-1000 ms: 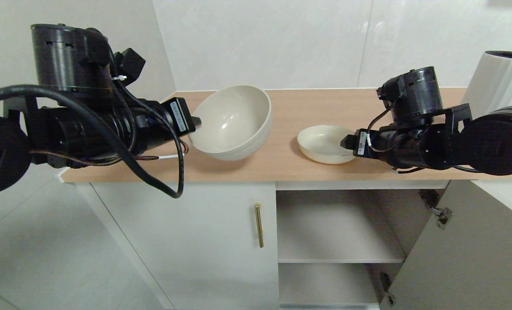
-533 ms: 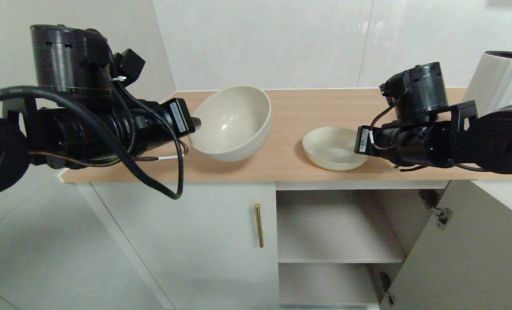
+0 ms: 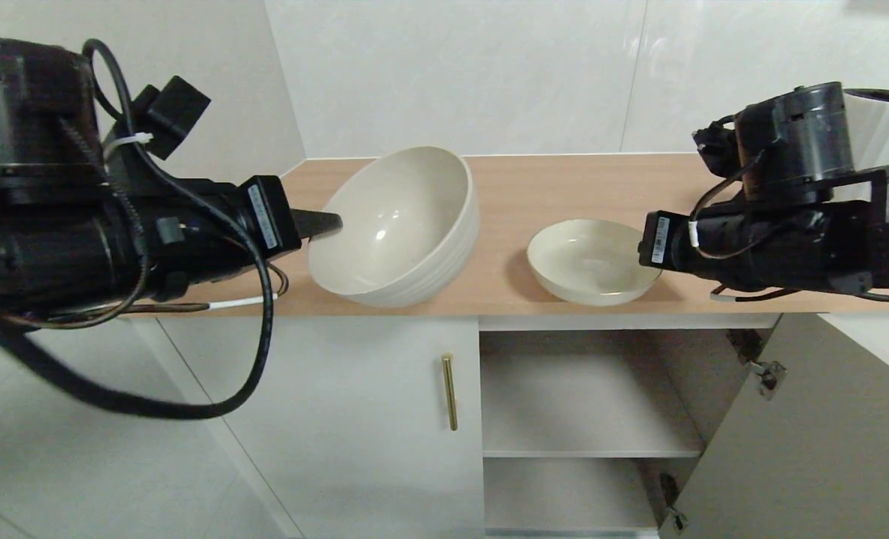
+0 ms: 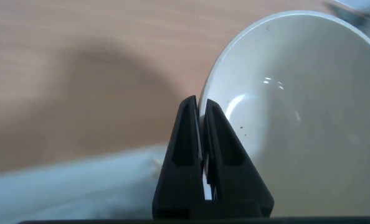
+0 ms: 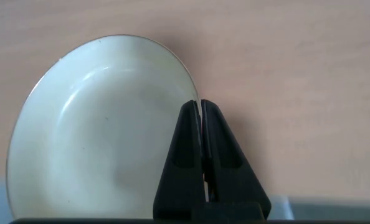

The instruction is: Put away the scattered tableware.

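A large cream bowl [image 3: 399,224] is held tilted over the wooden countertop [image 3: 519,187], its opening turned toward the left. My left gripper [image 3: 332,221] is shut on its rim [image 4: 202,109]. A small shallow cream dish [image 3: 590,260] hovers at the counter's front edge. My right gripper [image 3: 650,251] is shut on the dish's rim [image 5: 200,106], with one finger inside and one outside.
Below the counter, the right cabinet door [image 3: 796,442] hangs open, showing two bare shelves [image 3: 587,404]. The left door with a brass handle [image 3: 450,391] is closed. A white ribbed container [image 3: 882,135] stands at the counter's far right. White tiled wall behind.
Both arms have pulled back toward the counter's front edge. The large bowl has moved left and forward with the left gripper. The small dish has shifted right and forward with the right gripper.
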You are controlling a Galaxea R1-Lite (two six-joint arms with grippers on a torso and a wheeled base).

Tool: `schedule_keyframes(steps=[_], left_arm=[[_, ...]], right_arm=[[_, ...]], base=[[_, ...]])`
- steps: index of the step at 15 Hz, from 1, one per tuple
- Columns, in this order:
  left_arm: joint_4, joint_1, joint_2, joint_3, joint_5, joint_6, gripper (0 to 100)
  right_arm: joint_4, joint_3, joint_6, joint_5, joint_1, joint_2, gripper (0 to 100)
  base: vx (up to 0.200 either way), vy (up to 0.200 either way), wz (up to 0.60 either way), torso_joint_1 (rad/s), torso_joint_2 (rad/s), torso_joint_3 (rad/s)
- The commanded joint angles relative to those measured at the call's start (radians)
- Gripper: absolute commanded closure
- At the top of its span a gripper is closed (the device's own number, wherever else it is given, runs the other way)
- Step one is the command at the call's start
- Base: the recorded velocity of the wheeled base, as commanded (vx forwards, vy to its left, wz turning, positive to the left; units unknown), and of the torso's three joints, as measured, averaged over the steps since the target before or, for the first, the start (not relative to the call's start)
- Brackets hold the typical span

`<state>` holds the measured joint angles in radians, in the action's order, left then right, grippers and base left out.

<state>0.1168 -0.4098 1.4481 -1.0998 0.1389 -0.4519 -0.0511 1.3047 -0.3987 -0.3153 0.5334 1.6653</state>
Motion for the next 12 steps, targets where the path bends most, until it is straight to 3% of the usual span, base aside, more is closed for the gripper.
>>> schedule_keyframes(steps=[1, 7, 8, 12], left_arm=[[0.0, 0.0, -0.121, 0.077, 0.053, 0.001, 100], [-0.002, -0.017, -0.222, 0.239, 0.064, -0.001, 100], [-0.002, -0.029, -0.218, 0.253, 0.064, 0.001, 100], [-0.002, -0.053, -0.198, 0.264, 0.064, -0.001, 100]], right_arm=[[-0.001, -0.071, -0.002, 0.071, 0.0, -0.137, 100], [-0.032, -0.272, -0.002, 0.157, 0.008, -0.348, 100], [-0.03, -0.298, -0.002, 0.208, 0.007, -0.358, 100], [-0.029, -0.351, 0.003, 0.229, 0.007, -0.381, 100]], base=[[0.0, 0.0, 0.0, 0.0, 0.0, 0.0], [0.0, 0.0, 0.0, 0.0, 0.0, 0.0], [0.0, 0.0, 0.0, 0.0, 0.0, 0.0], [0.0, 0.0, 0.0, 0.0, 0.0, 0.0]])
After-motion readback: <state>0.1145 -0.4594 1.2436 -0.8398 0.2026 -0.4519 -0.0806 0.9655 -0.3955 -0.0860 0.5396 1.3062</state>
